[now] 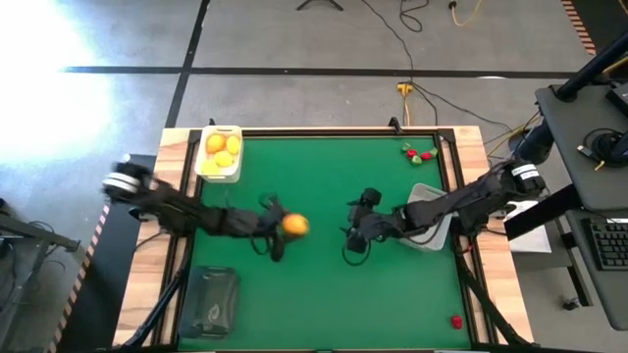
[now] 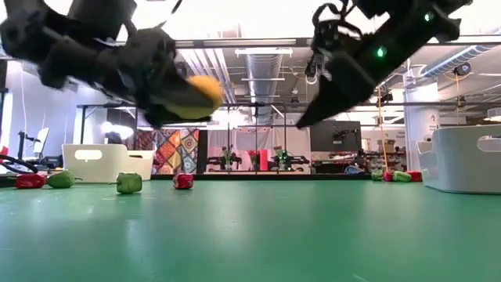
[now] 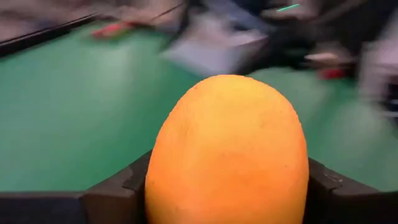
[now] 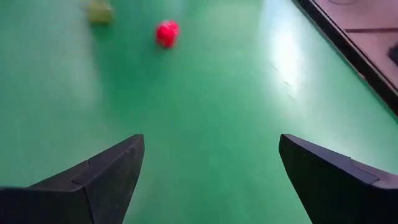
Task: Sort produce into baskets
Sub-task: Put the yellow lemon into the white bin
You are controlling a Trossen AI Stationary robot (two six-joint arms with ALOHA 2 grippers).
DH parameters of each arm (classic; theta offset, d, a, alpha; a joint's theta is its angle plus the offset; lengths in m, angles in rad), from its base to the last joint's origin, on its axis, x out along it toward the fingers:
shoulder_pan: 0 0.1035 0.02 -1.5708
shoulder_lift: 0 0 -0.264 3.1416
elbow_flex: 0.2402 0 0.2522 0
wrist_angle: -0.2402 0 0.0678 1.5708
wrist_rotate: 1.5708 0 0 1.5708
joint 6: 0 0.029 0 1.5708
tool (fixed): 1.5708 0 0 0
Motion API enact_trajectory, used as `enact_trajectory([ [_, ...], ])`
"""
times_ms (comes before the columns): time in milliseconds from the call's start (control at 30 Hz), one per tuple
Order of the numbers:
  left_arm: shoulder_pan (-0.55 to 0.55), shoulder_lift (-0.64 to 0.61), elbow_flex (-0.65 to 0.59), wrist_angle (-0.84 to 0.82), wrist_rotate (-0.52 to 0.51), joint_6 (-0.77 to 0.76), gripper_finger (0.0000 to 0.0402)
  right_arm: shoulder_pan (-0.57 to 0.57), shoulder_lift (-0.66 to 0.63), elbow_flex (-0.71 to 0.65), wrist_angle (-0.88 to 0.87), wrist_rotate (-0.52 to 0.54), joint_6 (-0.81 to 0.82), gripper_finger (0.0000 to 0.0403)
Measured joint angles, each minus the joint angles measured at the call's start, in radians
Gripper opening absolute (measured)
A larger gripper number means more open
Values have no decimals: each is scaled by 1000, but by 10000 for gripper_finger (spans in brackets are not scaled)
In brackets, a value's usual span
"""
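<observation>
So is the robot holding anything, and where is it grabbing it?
Yes. The left gripper holds a yellow-orange lemon-like fruit, one finger pressing each side of its middle. The right gripper is open and empty.

Grey concrete floor (image 1: 294, 39) crossed by dark tape lines, cables trailing, bright ceiling lights (image 2: 258, 23) overhead.
</observation>
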Motion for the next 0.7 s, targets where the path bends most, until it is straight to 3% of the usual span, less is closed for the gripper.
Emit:
enact_trajectory([
  [133,59,-326,10,-551,-142,-123,214,1,-31,-67,-56,23,16,364],
  [300,191,-551,178,-1152,-212,-222,214,1,-92,-230,176,13,53,364],
  [400,327,-571,283,-1482,-217,-268,214,-1,-111,-299,295,13,75,364],
  [500,502,-540,372,-1688,-202,-275,214,-1,-116,-316,331,13,91,364],
  [700,859,-407,476,-1786,4,-90,214,-1,-105,-303,299,47,78,364],
])
